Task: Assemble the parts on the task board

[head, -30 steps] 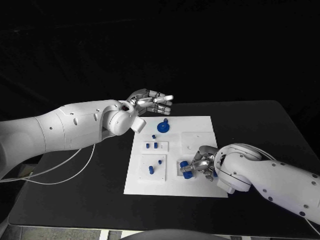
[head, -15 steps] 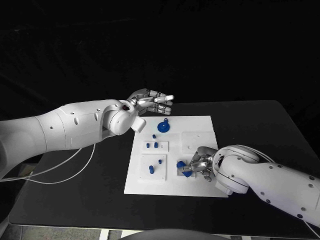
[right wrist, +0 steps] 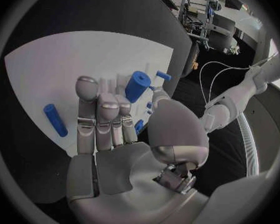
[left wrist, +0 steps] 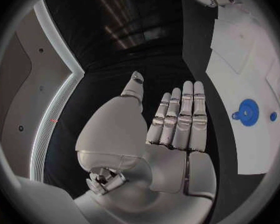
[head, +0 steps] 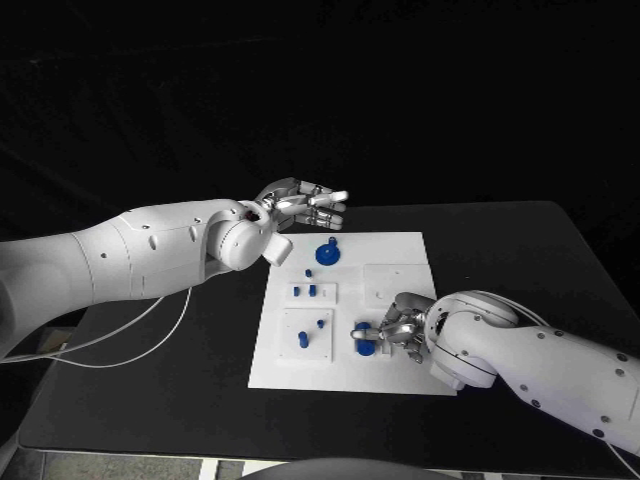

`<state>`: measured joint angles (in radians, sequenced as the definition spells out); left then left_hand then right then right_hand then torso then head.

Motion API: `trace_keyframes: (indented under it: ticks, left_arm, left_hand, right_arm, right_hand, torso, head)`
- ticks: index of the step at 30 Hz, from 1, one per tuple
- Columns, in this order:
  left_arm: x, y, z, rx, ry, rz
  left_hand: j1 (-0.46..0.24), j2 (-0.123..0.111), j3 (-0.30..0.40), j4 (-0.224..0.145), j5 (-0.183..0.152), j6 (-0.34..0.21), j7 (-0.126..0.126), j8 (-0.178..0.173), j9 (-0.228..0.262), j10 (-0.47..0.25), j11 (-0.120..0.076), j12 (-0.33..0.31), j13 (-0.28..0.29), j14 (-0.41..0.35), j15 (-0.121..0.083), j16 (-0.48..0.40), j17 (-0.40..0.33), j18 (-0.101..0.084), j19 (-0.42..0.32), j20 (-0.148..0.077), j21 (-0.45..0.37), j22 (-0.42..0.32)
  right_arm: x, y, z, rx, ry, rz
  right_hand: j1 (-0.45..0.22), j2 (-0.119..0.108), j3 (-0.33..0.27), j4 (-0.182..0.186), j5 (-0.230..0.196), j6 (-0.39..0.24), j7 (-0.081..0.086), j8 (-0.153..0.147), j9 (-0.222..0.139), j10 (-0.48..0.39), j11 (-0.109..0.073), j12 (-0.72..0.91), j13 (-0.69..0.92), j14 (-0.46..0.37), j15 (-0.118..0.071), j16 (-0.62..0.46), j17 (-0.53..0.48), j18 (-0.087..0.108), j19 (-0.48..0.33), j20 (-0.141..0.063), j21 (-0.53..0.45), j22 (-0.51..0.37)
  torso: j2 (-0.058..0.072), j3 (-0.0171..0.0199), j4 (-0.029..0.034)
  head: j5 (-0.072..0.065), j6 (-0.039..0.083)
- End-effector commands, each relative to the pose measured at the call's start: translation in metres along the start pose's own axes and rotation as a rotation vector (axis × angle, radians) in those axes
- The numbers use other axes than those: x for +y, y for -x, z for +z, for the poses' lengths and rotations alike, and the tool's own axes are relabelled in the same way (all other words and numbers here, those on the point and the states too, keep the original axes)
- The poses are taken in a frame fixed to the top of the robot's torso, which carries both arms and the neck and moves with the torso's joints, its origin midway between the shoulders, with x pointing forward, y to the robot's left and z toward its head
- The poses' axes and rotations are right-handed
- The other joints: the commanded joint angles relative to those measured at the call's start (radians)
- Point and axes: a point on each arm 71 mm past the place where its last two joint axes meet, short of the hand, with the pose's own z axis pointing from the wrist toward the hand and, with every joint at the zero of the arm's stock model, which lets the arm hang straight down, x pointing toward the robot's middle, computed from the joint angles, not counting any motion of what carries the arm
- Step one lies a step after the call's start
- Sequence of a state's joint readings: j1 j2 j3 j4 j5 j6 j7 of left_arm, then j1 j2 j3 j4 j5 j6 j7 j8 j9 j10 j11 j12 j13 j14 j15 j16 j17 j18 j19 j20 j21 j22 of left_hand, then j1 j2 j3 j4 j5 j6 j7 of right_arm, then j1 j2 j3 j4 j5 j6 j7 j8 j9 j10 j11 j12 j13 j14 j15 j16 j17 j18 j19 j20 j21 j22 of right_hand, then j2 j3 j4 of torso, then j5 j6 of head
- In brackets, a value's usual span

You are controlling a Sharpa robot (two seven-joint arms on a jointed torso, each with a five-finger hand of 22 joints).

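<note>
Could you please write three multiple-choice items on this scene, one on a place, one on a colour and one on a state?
1. Where is the right hand?
A. over the task board's near part
B. off the table
C. beside the left hand

2. What colour are the parts on the task board?
A. red
B. blue
C. green

3. What is the state of the left hand?
A. gripping a part
B. pressing on the board
C. holding nothing, fingers straight

Answers: 1 A, the head view shows it low over the board's near part. 2 B, the round part and the others are blue. 3 C, the left wrist view shows its fingers straight with nothing between them.
</note>
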<state>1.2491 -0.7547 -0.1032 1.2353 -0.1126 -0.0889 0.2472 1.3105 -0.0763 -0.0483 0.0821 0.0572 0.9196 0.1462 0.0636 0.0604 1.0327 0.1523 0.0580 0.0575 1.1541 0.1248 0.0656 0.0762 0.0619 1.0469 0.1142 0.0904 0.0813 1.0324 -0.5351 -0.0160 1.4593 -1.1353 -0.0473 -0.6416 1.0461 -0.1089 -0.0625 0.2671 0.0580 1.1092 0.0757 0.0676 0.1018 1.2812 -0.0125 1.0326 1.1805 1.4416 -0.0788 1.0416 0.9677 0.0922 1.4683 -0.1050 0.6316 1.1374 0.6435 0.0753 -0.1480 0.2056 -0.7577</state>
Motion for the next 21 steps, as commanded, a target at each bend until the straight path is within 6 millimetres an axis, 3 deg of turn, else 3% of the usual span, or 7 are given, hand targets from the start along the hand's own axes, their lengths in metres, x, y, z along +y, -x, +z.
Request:
trace_keyframes:
  ticks: [1, 6, 7, 8, 15, 18, 21]
  left_arm:
    - [-0.001, -0.002, 0.001, 0.017, -0.007, -0.001]
    - [-0.001, -0.002, 0.001, 0.017, -0.007, -0.001]
    - [-0.001, -0.002, 0.001, 0.017, -0.006, -0.001]
    - [-0.001, -0.002, 0.0, 0.017, -0.006, -0.001]
    - [-0.001, 0.0, 0.0, 0.014, -0.004, 0.001]
    - [-0.001, 0.0, 0.0, 0.013, -0.003, 0.001]
    - [-0.001, 0.001, -0.001, 0.011, -0.003, 0.002]
  left_hand:
    - [-0.001, -0.001, 0.002, -0.001, 0.001, -0.003, 0.002, -0.003, -0.001, -0.004, 0.005, 0.003, 0.001, -0.001, 0.006, -0.003, 0.0, 0.005, 0.0, 0.003, 0.006, -0.001]
    - [-0.001, -0.001, 0.002, -0.001, 0.001, -0.003, 0.002, -0.003, -0.001, -0.004, 0.005, 0.003, 0.001, -0.001, 0.006, -0.003, 0.0, 0.005, 0.0, 0.003, 0.006, -0.001]
    - [-0.001, -0.001, 0.002, -0.001, 0.001, -0.003, 0.002, -0.003, -0.001, -0.004, 0.005, 0.003, 0.001, -0.001, 0.006, -0.003, 0.0, 0.005, 0.0, 0.003, 0.006, -0.001]
    - [-0.001, -0.001, 0.002, -0.001, 0.001, -0.003, 0.002, -0.003, -0.001, -0.004, 0.005, 0.003, 0.001, -0.001, 0.006, -0.003, 0.0, 0.005, 0.0, 0.003, 0.006, -0.001]
    - [-0.001, -0.001, 0.002, -0.001, 0.001, -0.003, 0.002, -0.003, -0.001, -0.004, 0.005, 0.003, 0.001, -0.001, 0.006, -0.003, 0.0, 0.005, 0.0, 0.003, 0.006, -0.001]
    - [-0.001, -0.001, 0.002, -0.001, 0.001, -0.003, 0.002, -0.003, -0.001, -0.004, 0.005, 0.003, 0.001, -0.001, 0.006, -0.003, 0.0, 0.005, 0.0, 0.003, 0.006, -0.001]
    - [-0.001, -0.001, 0.002, -0.001, 0.001, -0.003, 0.002, -0.003, -0.001, -0.004, 0.005, 0.003, 0.001, -0.001, 0.006, -0.003, 0.0, 0.005, 0.0, 0.003, 0.006, -0.001]
  right_arm:
    - [0.001, -0.002, -0.001, -0.001, 0.018, -0.008]
    - [0.0, -0.003, -0.006, 0.006, 0.04, -0.015]
    - [0.0, -0.003, -0.007, 0.006, 0.045, -0.016]
    - [-0.001, -0.003, -0.008, 0.006, 0.05, -0.016]
    - [-0.007, 0.0, -0.018, 0.005, 0.087, -0.016]
    - [-0.009, 0.002, -0.023, 0.009, 0.101, -0.011]
    - [-0.011, 0.004, -0.026, 0.016, 0.107, -0.009]
  right_hand:
    - [-0.007, -0.001, -0.008, 0.001, -0.004, -0.003, 0.001, -0.003, -0.002, -0.007, -0.003, -0.004, -0.001, 0.002, -0.005, -0.005, 0.001, 0.01, 0.043, -0.001, 0.003, 0.0]
    - [0.014, 0.012, 0.001, -0.03, 0.002, 0.0, 0.0, -0.003, -0.001, -0.005, -0.003, -0.002, 0.0, 0.003, -0.005, -0.004, 0.002, 0.01, 0.043, -0.001, 0.005, 0.001]
    - [0.016, 0.007, 0.024, -0.046, 0.001, 0.001, 0.0, -0.004, -0.001, -0.005, -0.004, -0.002, 0.0, 0.002, -0.005, -0.004, 0.001, 0.01, 0.043, -0.001, 0.006, 0.002]
    - [0.025, -0.019, 0.07, -0.04, -0.005, 0.002, 0.0, -0.003, -0.002, -0.004, -0.004, -0.002, 0.001, 0.002, -0.006, -0.004, 0.002, 0.009, 0.044, -0.002, 0.007, 0.002]
    - [0.067, -0.033, 0.095, -0.06, -0.003, 0.016, -0.004, -0.002, 0.0, 0.001, -0.007, 0.002, 0.004, 0.003, -0.008, -0.003, 0.004, 0.006, 0.045, -0.004, 0.018, 0.007]
    - [0.085, -0.053, 0.118, -0.067, 0.021, 0.032, -0.009, -0.003, 0.017, 0.004, -0.01, 0.003, 0.005, 0.003, -0.01, -0.001, 0.006, 0.004, 0.044, -0.006, 0.026, 0.012]
    - [0.1, -0.058, 0.118, -0.078, 0.035, 0.041, -0.012, -0.003, 0.037, 0.006, -0.012, 0.003, 0.006, 0.004, -0.011, 0.001, 0.009, 0.001, 0.044, -0.007, 0.031, 0.017]
  torso:
    - [0.0, 0.0011, 0.0]
    - [0.0, 0.0009, 0.0004]
    - [0.0, 0.0011, 0.0002]
    - [0.0, 0.001, 0.0]
    - [-0.001, 0.0002, -0.0025]
    - [-0.001, 0.0006, -0.0024]
    - [-0.001, 0.0011, -0.0026]
  head:
    - [-0.001, 0.0]
    - [0.0, -0.001]
    - [0.0, -0.002]
    - [0.001, -0.003]
    - [0.004, -0.004]
    - [0.004, -0.004]
    - [0.003, -0.004]
